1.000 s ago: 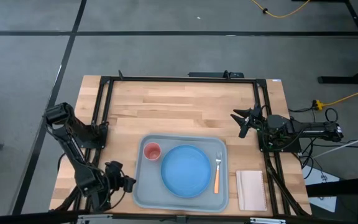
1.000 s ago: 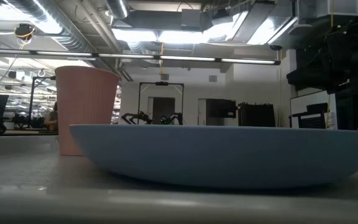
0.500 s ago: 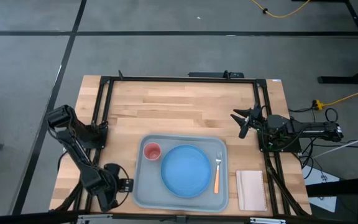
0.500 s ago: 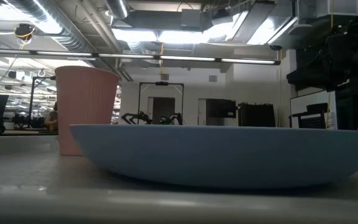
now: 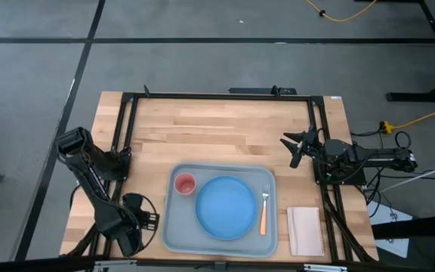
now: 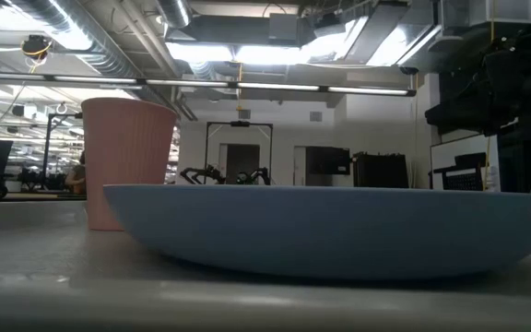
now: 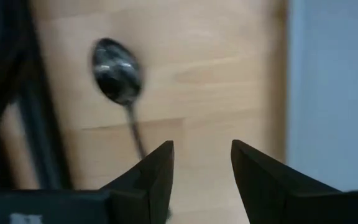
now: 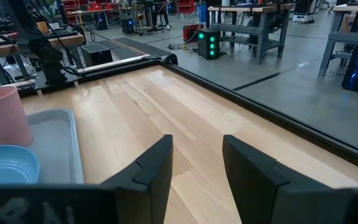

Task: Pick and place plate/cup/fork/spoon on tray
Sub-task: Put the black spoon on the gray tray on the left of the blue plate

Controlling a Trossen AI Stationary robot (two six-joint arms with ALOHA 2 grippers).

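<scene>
The dark metal spoon (image 7: 115,76) lies flat on the wooden table just left of the pale blue-grey tray (image 5: 178,229); its handle (image 7: 134,127) runs toward my left fingers. My left gripper (image 7: 201,146) is open above the table beside the spoon's handle, by the tray's left rim (image 5: 151,219). The spoon is hidden in the high view. The blue plate (image 5: 226,206), the pink cup (image 5: 184,183) and the orange-handled fork (image 5: 263,210) rest on the tray. My right gripper (image 5: 291,147) is open and empty at the table's right side.
A small white pad (image 5: 304,230) lies right of the tray. A black metal frame (image 5: 217,96) runs around the tabletop, with one bar close to the spoon (image 7: 39,112). Bare wood lies beyond the tray toward the far edge (image 5: 217,132).
My left gripper has shifted a little toward the table's left edge beside the tray's left rim, staying low over the table. The things on the tray have stayed in place.
</scene>
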